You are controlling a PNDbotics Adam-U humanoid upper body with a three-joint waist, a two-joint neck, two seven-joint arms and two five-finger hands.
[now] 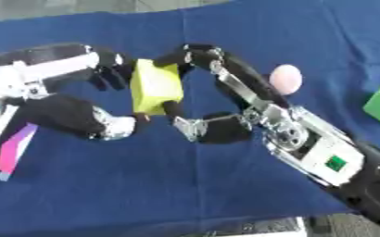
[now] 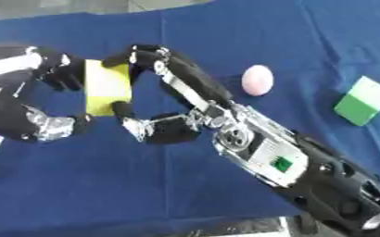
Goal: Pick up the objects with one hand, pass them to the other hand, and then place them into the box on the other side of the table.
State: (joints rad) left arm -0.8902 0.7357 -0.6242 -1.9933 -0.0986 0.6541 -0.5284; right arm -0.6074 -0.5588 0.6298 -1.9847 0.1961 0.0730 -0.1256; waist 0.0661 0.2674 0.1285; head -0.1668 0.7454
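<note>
Light was even and fairly bright across the blue cloth (image 1: 185, 185), no hard shadows. Everything looked soft and smeared, edges fuzzy. Pale glare sat on the silver wrist (image 2: 250, 148) and washed the pink ball (image 1: 286, 78) nearly white.

Both head views look steeply down, close above the right hand (image 1: 225, 125). They share nearly everything. The right eye view sits shifted, showing more beyond that hand's right.

A lab-style test bench is suggested by a table covered in dark blue cloth (image 1: 185, 185), with grey floor (image 1: 63, 7) seen beyond.
</note>
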